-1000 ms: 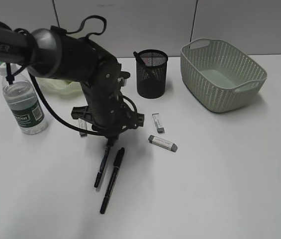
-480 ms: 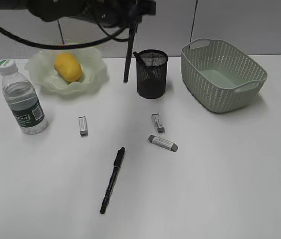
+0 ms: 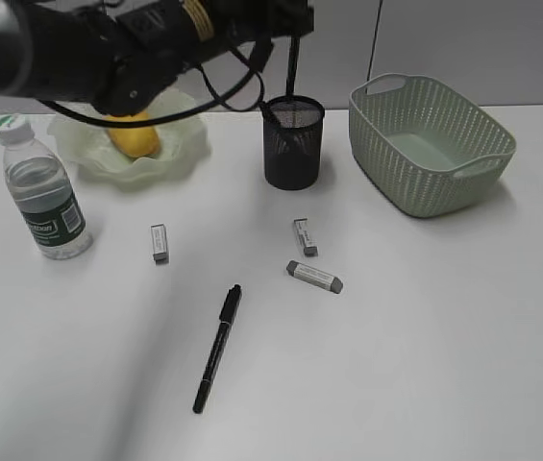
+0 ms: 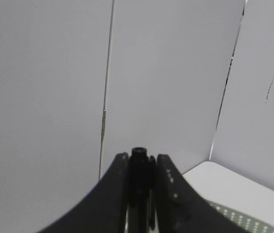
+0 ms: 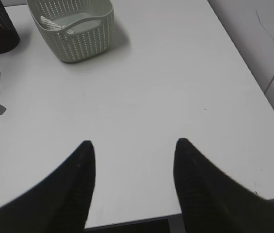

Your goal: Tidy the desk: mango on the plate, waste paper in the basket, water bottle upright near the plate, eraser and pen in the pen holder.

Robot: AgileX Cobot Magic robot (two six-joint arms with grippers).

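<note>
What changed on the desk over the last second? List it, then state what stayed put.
The left gripper, shut on a pen, lifted it off the desk and carried it up and right until it hung upright over the pen holder. The second pen, three erasers, water bottle, mango, plate and basket stayed put.
</note>
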